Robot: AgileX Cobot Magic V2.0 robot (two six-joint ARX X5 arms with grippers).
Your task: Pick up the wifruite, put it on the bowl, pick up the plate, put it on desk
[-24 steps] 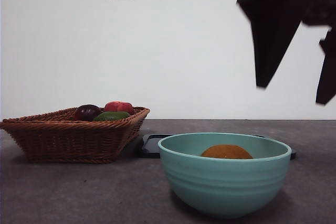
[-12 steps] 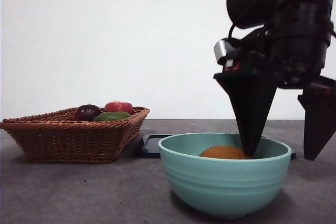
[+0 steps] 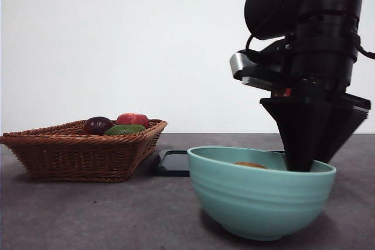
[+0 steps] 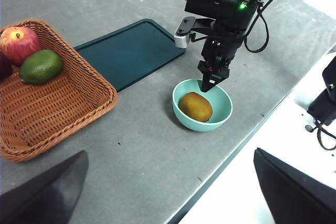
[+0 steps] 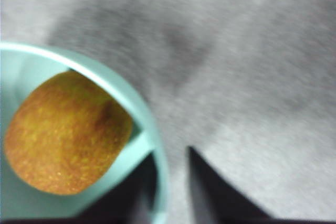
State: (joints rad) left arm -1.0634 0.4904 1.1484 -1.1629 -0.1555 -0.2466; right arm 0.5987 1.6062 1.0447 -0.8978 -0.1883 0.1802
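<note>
At the bowl's rim, the right gripper has one jaw inside the wall and the other outside it, so the mint-teal edge runs between them; they look closed on that rim or very nearly so, though the blurred right wrist view does not settle whether they truly pinch it. The wifruite already lies in the bowl, touching its bottom and just beside the inner jaw, so that part of the job looks finished. A grip on the rim rather than on the fruit suggests the bowl itself is the thing to be lifted, perhaps treated as the "plate" of the task; that is a judgement only. In the front view the bowl sits tilted, its near base slightly off the worktop. Behind it lies a dark green tray, flat, and to one side a wicker basket holding a red apple and a green fruit. The left gripper waits high and well apart, jaws spread wide. From the front only a sliver of the wifruite shows above the rim, and the jaw tips are hidden, one inside the bowl and the other behind it.
</note>
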